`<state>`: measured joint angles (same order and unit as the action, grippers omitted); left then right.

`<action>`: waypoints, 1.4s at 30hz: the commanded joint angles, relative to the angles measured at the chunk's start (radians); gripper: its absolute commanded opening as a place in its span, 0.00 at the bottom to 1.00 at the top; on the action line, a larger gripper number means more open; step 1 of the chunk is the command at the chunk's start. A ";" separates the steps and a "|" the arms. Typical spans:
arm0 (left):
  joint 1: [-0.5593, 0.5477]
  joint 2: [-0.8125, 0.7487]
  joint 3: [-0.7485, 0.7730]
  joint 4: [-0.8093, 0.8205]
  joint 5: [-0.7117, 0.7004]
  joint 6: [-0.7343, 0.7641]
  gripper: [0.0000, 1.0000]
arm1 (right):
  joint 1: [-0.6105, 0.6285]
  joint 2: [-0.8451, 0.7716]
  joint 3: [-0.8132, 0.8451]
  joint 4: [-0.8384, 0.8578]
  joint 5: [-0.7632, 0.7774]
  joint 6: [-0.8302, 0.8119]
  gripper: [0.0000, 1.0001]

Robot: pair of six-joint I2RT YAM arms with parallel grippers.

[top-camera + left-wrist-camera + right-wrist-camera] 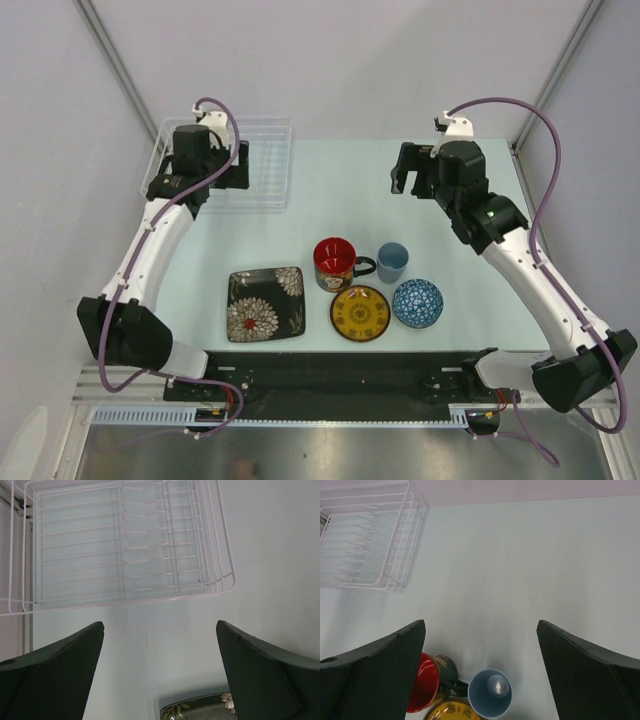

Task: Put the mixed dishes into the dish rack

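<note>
The clear dish rack (268,150) stands empty at the table's far left, its wire slots plain in the left wrist view (125,545). Near the front edge lie the black floral square plate (265,303), red mug (334,262), light-blue cup (392,262), yellow saucer (360,313) and blue-white bowl (417,303). My left gripper (240,165) hovers open over the rack's near side (160,630). My right gripper (405,170) hangs open above bare table, behind the mug (425,687) and cup (490,692), holding nothing (480,627).
Grey walls and slanted frame posts (115,60) close in the table at the back and sides. A black rail (340,365) runs along the near edge between the arm bases. The plate's corner (200,711) shows at the bottom of the left wrist view.
</note>
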<state>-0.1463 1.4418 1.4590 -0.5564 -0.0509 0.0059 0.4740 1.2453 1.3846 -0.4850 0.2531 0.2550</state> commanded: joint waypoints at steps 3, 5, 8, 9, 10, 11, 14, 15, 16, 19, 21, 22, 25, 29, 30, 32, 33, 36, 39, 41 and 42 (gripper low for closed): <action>-0.015 0.107 0.001 0.112 -0.124 -0.032 1.00 | 0.005 0.081 0.017 0.025 0.011 0.056 1.00; -0.019 0.208 0.056 0.096 -0.153 -0.049 0.99 | 0.009 0.094 0.018 0.013 0.011 0.066 1.00; -0.030 0.331 0.173 0.095 -0.205 -0.053 0.99 | 0.028 0.094 -0.004 0.017 0.028 0.064 1.00; -0.032 0.357 0.223 0.098 -0.220 -0.052 0.99 | 0.032 0.092 -0.010 0.020 0.032 0.063 1.00; -0.033 0.382 0.250 0.101 -0.221 -0.052 0.99 | 0.034 0.088 -0.025 0.020 0.031 0.063 1.00; -0.033 0.412 0.283 0.096 -0.221 -0.053 1.00 | 0.035 0.085 -0.030 0.022 0.037 0.061 1.00; -0.032 0.512 0.405 0.069 -0.236 -0.072 0.99 | 0.037 0.078 -0.055 0.022 0.034 0.058 1.00; -0.033 0.549 0.437 0.070 -0.240 -0.073 0.99 | 0.035 0.078 -0.059 0.022 0.035 0.056 1.00; -0.032 0.565 0.448 0.070 -0.256 -0.075 0.99 | 0.037 0.078 -0.068 0.026 0.037 0.055 1.00; -0.036 0.609 0.460 0.072 -0.251 -0.076 0.99 | 0.037 0.082 -0.078 0.033 0.041 0.050 1.00; -0.041 0.624 0.446 0.075 -0.251 -0.067 0.98 | 0.034 0.089 -0.079 0.034 0.044 0.050 1.00; -0.053 0.638 0.442 0.072 -0.251 -0.063 0.98 | 0.034 0.091 -0.079 0.037 0.044 0.052 1.00; -0.091 0.637 0.416 0.069 -0.225 -0.060 0.97 | 0.034 0.101 -0.084 0.048 0.043 0.053 1.00; -0.163 0.614 0.374 0.096 -0.202 -0.053 0.97 | 0.034 0.126 -0.084 0.051 0.041 0.058 1.00; -0.176 0.615 0.374 0.096 -0.195 -0.055 0.97 | 0.034 0.134 -0.084 0.052 0.038 0.058 1.00; -0.200 0.624 0.383 0.093 -0.181 -0.064 0.97 | 0.034 0.141 -0.085 0.054 0.038 0.056 1.00; -0.206 0.624 0.383 0.092 -0.176 -0.067 0.97 | 0.034 0.144 -0.087 0.052 0.037 0.055 1.00; -0.225 0.640 0.385 0.096 -0.164 -0.070 0.97 | 0.034 0.144 -0.090 0.051 0.044 0.046 1.00; -0.233 0.667 0.389 0.099 -0.167 -0.067 0.97 | 0.025 0.143 -0.090 0.045 0.051 0.038 1.00; -0.233 0.686 0.396 0.101 -0.176 -0.066 0.97 | 0.020 0.134 -0.093 0.043 0.051 0.041 1.00; -0.231 0.700 0.399 0.099 -0.175 -0.066 0.97 | 0.018 0.132 -0.094 0.043 0.048 0.040 1.00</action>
<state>-0.3870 2.1029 1.8324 -0.4759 -0.2283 -0.0460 0.5018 1.3933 1.2903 -0.4656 0.2821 0.3023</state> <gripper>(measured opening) 0.971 0.994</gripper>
